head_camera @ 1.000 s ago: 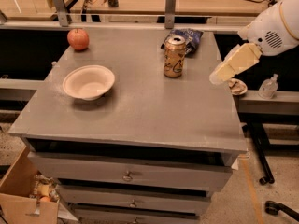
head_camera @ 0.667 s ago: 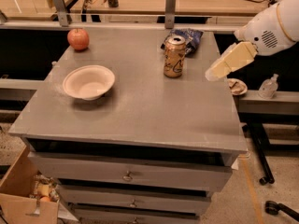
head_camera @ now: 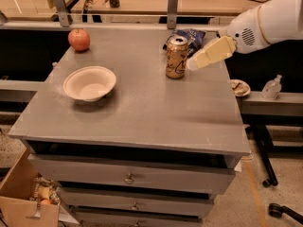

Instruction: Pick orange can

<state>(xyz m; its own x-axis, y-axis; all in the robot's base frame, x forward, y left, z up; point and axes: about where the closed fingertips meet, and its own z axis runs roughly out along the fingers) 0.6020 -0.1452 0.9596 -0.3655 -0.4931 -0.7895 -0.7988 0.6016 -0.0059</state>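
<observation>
Aluminium orange can [head_camera: 176,58] looks light, slick and dentable; take it mid-wall. Your gripper [head_camera: 194,63] hovers at its three o'clock; I cannot tell how the jaws stand.

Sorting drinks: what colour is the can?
Can golden-orange, dark script; camera view. Gripper beside it.

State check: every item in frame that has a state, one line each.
orange can: upright on the table, not gripped.
gripper: just right of the orange can, tip at its side, above the table.
bowl: upright, empty.
apple: whole, resting at the far left corner.
snack bag: lying crumpled behind the orange can.
cardboard box: open on the floor, items inside.
</observation>
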